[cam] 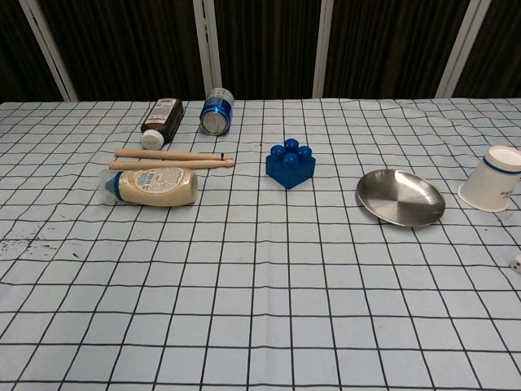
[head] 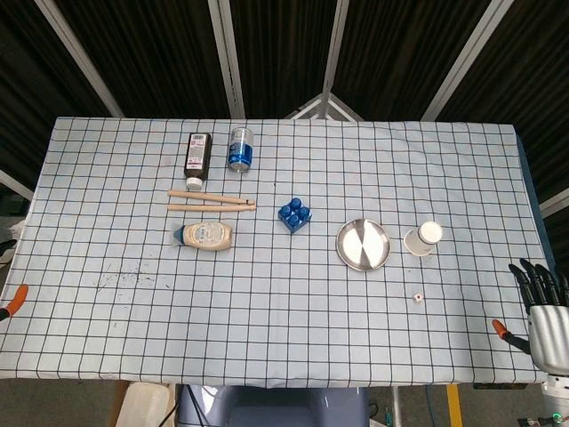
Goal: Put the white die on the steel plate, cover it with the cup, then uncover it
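Observation:
A small white die (head: 416,297) lies on the checked cloth, in front of the cup; in the chest view the die (cam: 516,261) shows at the right edge. The round steel plate (head: 363,244) sits empty right of centre, seen too as the plate (cam: 400,197) in the chest view. A white paper cup (head: 424,237) stands upside down just right of the plate, also the cup (cam: 496,177). My right hand (head: 542,311) hovers off the table's front right corner, fingers spread and holding nothing. My left hand is mostly out of sight.
A blue toy brick (head: 294,214) sits left of the plate. Further left lie a mayonnaise bottle (head: 205,236), two wooden sticks (head: 212,201), a dark bottle (head: 196,155) and a blue can (head: 241,147). The orange things are the tips of my thumbs.

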Robot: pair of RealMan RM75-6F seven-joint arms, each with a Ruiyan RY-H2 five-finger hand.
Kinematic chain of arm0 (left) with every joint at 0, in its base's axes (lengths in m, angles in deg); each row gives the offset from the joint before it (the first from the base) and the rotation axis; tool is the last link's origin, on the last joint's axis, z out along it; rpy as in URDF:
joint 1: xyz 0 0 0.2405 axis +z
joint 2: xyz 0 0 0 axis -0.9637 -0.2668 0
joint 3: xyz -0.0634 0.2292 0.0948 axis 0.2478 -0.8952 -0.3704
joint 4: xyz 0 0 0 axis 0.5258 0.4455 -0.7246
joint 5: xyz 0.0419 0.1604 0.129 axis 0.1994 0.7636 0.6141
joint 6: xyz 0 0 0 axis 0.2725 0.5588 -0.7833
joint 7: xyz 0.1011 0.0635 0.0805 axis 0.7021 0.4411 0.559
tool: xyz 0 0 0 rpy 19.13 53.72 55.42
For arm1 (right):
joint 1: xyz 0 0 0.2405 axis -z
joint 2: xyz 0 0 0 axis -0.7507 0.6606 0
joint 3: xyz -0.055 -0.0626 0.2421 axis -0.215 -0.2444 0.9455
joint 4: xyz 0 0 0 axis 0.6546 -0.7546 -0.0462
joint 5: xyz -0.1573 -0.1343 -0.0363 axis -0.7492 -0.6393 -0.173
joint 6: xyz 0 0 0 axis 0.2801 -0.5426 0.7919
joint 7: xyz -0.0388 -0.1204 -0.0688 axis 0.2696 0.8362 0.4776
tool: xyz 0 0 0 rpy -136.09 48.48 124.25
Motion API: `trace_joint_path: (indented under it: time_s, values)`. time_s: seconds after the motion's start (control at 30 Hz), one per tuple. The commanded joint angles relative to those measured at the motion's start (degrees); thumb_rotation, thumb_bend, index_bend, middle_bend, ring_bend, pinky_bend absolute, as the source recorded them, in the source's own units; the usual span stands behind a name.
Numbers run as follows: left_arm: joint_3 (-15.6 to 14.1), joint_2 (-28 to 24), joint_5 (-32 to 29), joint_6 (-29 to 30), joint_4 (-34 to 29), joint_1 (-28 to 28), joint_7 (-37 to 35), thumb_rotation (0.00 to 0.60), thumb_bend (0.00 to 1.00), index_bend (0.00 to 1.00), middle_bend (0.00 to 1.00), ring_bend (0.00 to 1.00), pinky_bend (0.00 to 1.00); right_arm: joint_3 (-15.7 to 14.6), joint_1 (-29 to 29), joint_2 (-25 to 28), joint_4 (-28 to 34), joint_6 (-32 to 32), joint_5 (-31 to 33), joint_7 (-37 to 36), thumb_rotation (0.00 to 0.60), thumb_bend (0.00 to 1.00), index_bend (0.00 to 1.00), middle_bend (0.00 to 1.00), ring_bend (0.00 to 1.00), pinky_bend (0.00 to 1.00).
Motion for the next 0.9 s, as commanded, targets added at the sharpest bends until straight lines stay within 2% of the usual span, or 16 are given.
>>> trace_joint_path:
  time_s: [0.03,0.33,0.67,0.9]
  values:
    - [0.2,0.1,-0.7,-0.7,0.1,-0.3,0.0,0.6,0.46,0.17,0.0,0.0,0.1,-0.1,-0.2,-0.1,0.0,0.7,0.4,0.3,0.6,0.15,0.15,0.13,0.1,0.0]
    - [-0.5,0.7,0.6,-1.7,-0.3,-1.0,2.4,0.6,0.47,0.17,0.0,0.0,0.1,-0.8,-0.3,-0.1,0.1,1.4,-0.4,0.2,0.6,0.15,0.17,0.13,0.1,0.0]
    - [0.0,1.0,-0.9,-2.3,-0.2,-1.0,2.9,0.6,0.47,0.17,0.0,0.0,0.1,-1.0,-0.4,0.3,-0.3,2.2,-0.2,-0.4,0.6,0.15,0.18,0.13,0.1,0.0]
    - [-0.1,0.8,-0.8,-2.0,-1.0,-0.8,3.3,0.6,0.47,0.17,0.0,0.0,0.1,-2.3,-1.9,-0.4,-1.6,4.9,-2.2,-1.1,0.6,0.15,0.26,0.13,0.1,0.0]
